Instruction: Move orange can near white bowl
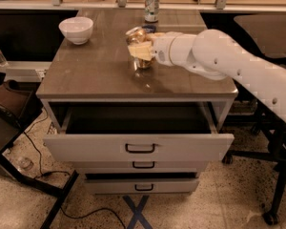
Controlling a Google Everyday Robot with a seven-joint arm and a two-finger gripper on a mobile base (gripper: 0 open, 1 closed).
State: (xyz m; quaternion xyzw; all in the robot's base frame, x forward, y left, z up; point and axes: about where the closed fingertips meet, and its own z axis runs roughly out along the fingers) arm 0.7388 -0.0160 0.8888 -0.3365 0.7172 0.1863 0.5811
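Camera view puts the open top drawer (138,149) nearest, under the tabletop (95,75). At mid-table the gripper (140,51) is closed around the orange can (135,34), gripping its mid-body. The can is probably thin-walled, light and slick, so it would crush easily; a gentle hold on the side wall suits it. The white bowl (76,29) sits farther left, well apart. A white-and-green can (151,5) stands behind.
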